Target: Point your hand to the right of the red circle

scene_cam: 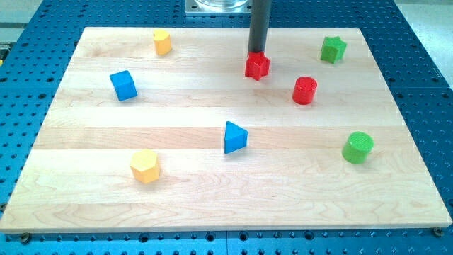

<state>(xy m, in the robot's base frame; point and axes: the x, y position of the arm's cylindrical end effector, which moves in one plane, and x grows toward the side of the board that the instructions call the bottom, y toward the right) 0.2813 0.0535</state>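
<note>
The red circle (pixel 305 90), a short cylinder, stands at the board's upper right of centre. My tip (pixel 255 54) is at the top edge of a red star block (pixel 257 66), touching or nearly touching it. The tip is to the upper left of the red circle. The dark rod runs straight up from the tip to the view's top.
A green star (pixel 333 49) sits at the upper right, a green cylinder (pixel 358 147) at the right. A blue triangle (pixel 235 137) lies at the centre, a blue cube (pixel 124 85) at the left. A yellow block (pixel 163 42) sits at the top left, a yellow hexagon (pixel 145 166) at the lower left.
</note>
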